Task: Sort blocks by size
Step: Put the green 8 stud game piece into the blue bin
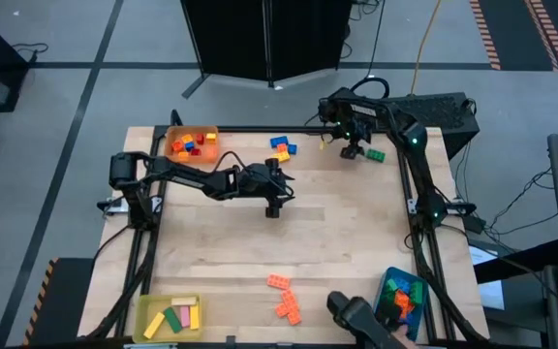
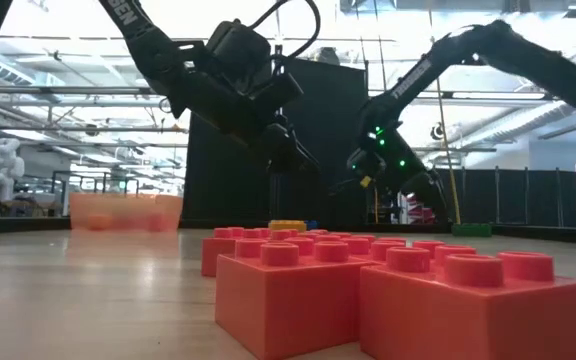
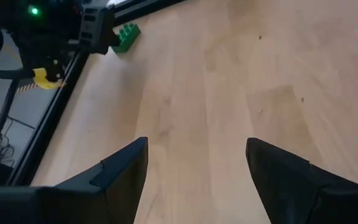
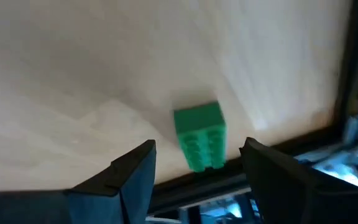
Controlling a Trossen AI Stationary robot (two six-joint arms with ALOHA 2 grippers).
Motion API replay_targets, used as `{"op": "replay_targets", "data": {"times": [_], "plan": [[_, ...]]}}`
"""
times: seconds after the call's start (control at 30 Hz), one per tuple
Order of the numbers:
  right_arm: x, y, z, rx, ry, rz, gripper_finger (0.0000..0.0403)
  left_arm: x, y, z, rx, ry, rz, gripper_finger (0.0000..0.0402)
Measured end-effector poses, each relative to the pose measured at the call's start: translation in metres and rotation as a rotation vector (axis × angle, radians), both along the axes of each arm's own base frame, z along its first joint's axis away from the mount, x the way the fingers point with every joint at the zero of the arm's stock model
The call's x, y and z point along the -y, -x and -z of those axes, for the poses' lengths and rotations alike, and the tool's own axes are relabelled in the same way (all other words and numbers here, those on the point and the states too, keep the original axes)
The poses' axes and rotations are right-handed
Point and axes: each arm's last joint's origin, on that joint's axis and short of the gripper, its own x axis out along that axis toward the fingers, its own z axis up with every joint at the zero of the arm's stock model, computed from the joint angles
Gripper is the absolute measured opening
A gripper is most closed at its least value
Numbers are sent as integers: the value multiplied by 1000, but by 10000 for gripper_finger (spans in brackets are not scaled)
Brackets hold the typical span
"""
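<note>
Orange blocks (image 1: 283, 296) wait near the table's (image 1: 337, 242) front edge; corner trays look partly filled; right gripper (image 1: 354, 147) hovers open, empty, over a green block (image 4: 199, 135); left gripper (image 1: 272, 206) open, empty

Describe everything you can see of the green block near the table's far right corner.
The green block is a small studded brick of glossy plastic, rectangular, with two rows of studs. It lies flat on the bare wooden table, close to the dark rail along the far edge, apart from the other blocks. Nothing touches it: the right gripper hangs just above it, open, with the block showing between its fingers.
</note>
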Motion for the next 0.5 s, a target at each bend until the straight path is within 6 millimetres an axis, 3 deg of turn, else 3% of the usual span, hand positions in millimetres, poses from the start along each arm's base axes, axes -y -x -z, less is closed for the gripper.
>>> {"op": "replay_targets", "data": {"times": [0.27, 0.5], "plan": [[8, 1, 24, -26, -56, 27, 231, -5, 4, 5, -62, 12, -22, 272], [13, 6, 24, -43, -37, 35, 231, -5, 5, 6, -75, 14, -22, 272]]}}
